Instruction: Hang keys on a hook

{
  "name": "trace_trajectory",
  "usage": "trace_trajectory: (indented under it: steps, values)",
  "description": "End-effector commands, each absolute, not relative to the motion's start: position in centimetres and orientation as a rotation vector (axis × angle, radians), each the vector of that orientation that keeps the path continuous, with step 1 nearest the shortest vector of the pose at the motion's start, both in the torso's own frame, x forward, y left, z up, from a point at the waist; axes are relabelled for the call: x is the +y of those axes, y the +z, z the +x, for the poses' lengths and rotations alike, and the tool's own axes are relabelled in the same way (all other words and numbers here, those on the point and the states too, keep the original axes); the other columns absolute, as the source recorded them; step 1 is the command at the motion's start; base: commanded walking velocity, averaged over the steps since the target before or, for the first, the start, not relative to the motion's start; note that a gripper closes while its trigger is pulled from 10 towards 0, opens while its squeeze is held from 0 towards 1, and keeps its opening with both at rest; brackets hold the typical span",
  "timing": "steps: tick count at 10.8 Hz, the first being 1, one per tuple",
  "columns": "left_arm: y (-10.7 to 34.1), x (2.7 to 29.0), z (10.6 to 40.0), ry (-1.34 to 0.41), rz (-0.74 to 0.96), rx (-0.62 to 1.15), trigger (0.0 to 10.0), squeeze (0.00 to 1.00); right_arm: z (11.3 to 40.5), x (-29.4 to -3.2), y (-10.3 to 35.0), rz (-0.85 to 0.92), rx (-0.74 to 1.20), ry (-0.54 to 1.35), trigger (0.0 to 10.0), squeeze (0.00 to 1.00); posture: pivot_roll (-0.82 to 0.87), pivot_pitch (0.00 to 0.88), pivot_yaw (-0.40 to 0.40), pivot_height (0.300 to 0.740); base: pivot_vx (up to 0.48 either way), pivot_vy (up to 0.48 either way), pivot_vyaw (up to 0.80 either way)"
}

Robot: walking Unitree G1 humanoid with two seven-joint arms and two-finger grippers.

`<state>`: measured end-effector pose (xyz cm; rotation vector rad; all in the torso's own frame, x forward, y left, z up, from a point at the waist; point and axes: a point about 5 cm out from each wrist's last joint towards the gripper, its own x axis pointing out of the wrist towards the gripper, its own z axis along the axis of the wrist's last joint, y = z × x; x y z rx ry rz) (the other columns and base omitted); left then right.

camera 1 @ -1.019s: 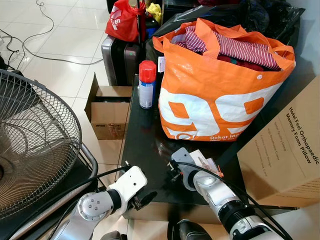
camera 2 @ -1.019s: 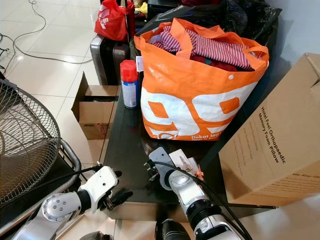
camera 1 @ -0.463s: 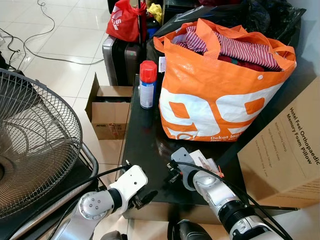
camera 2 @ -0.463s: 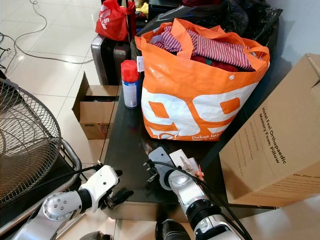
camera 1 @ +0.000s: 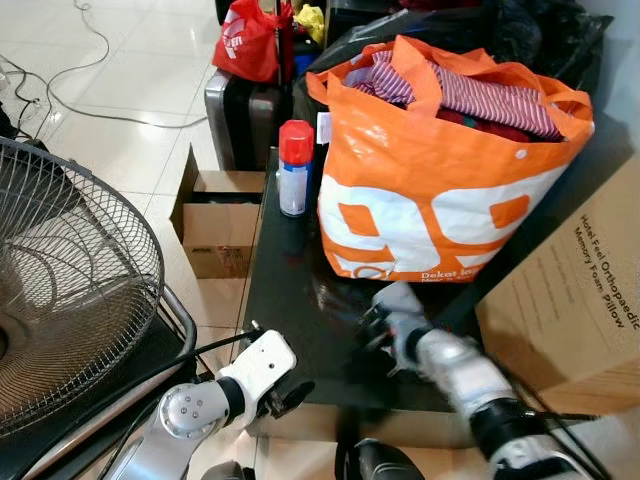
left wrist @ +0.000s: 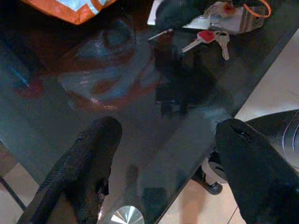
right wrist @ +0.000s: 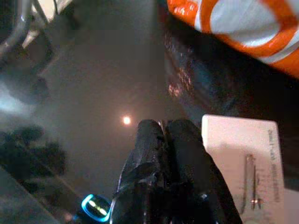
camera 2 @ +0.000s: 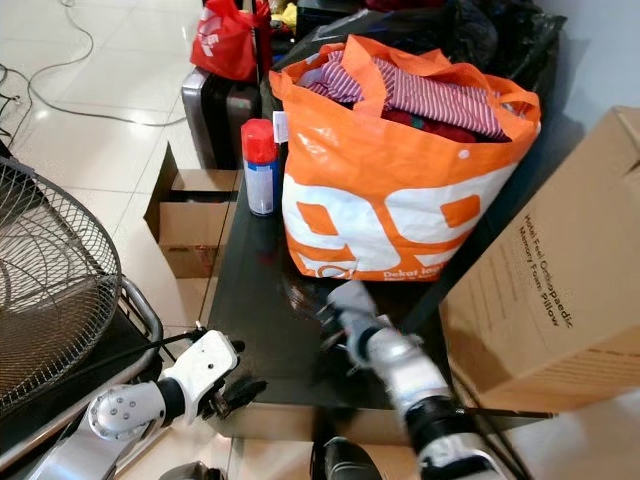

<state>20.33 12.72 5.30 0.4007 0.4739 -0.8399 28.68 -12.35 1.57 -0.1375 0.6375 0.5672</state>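
Note:
The keys (left wrist: 211, 38), one red-headed and one silver, lie on the black glass table (camera 1: 290, 290) beside a white card (right wrist: 236, 140) and an orange ring (left wrist: 256, 5). My right gripper (right wrist: 163, 127) is shut, its fingers pressed together just above the table next to the card; I cannot tell whether anything is pinched between them. In the left eye view the right gripper (camera 1: 375, 325) is blurred, in front of the orange bag. My left gripper (left wrist: 168, 126) is open and holds nothing. It hangs at the table's front edge (camera 1: 288, 393), with the keys beyond it.
A full orange shopping bag (camera 1: 440, 170) and a red-capped spray can (camera 1: 294, 168) stand at the back of the table. A large cardboard box (camera 1: 580, 300) blocks the right side. A floor fan (camera 1: 70, 290) stands on the left, and a small open carton (camera 1: 215, 225) sits on the floor.
My right arm has swung forward and to the right over the card and is blurred with motion. The left arm has stayed at the table's edge.

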Motion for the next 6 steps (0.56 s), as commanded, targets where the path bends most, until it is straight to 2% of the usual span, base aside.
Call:
trace_trajectory:
  steps: [1,6]
  values:
    - [5.1,12.5,20.3,-0.848,0.407,0.473,10.0,0.0,28.6,-12.7,1.7,-0.116,0.638,0.563,0.0,0.0,0.01,0.112,-0.081,0.74,0.0,0.0,0.0]
    - [5.0,12.5,20.3,-0.85,0.409,0.467,10.0,0.0,27.4,-11.7,2.1,-0.035,0.658,0.636,0.0,0.0,0.01,0.096,-0.084,0.74,0.0,0.0,0.0]
